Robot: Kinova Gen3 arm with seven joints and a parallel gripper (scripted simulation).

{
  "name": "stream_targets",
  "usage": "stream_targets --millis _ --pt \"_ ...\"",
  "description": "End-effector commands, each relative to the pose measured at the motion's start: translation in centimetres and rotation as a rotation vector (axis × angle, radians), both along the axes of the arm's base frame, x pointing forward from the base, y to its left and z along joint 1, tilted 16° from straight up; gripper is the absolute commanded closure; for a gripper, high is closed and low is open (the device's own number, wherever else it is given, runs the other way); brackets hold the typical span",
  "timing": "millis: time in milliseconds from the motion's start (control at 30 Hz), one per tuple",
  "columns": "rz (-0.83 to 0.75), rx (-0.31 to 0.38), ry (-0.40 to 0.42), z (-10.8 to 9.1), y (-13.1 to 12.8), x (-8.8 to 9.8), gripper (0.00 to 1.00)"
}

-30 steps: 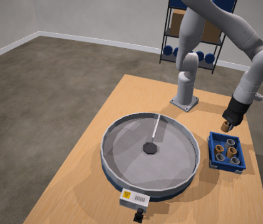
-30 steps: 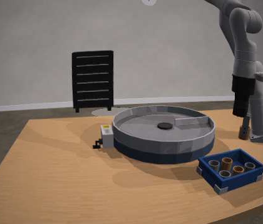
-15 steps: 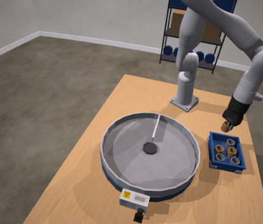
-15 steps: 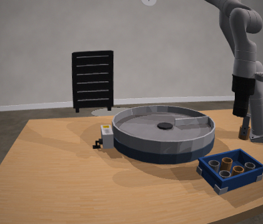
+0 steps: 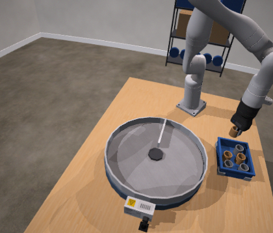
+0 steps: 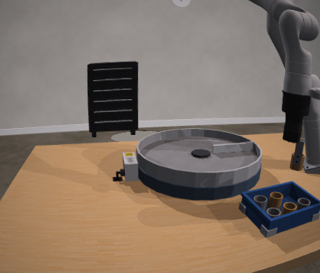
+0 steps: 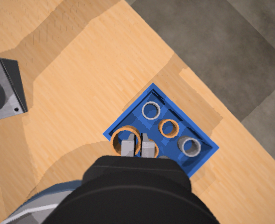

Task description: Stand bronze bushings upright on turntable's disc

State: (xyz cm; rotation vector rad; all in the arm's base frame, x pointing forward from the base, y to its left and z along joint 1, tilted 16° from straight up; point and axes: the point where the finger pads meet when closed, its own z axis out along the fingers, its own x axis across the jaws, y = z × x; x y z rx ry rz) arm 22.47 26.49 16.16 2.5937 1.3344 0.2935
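My gripper (image 5: 238, 129) is shut on a bronze bushing (image 5: 233, 131) and holds it upright in the air, above the far edge of the blue crate (image 5: 234, 157). In the wrist view the fingers pinch the wall of the bushing (image 7: 124, 141). In the crate stand two bronze bushings (image 5: 227, 154) (image 5: 240, 157) and three steel bushings (image 5: 238, 149) (image 5: 229, 163) (image 5: 243, 167). The turntable's grey disc (image 5: 144, 166) with its black hub (image 5: 156, 153) lies left of the crate and holds no bushing. The held bushing also shows in the exterior view (image 6: 296, 161).
The disc has a raised grey rim (image 5: 190, 130) and a white radial bar (image 5: 161, 131). A control box (image 5: 139, 206) sits at the turntable's near side. The arm's base (image 5: 191, 105) stands at the table's far edge. The table edge runs just right of the crate.
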Motion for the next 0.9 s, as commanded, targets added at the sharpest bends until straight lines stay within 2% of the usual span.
stream_targets --millis 0,367,867 --pt "-0.001 0.001 -0.002 0.1 -0.1 0.1 1.0" --pt "-0.001 0.001 -0.002 0.3 -1.0 0.5 1.0" --pt "-0.001 0.001 -0.002 0.9 -3.7 1.9 1.0"
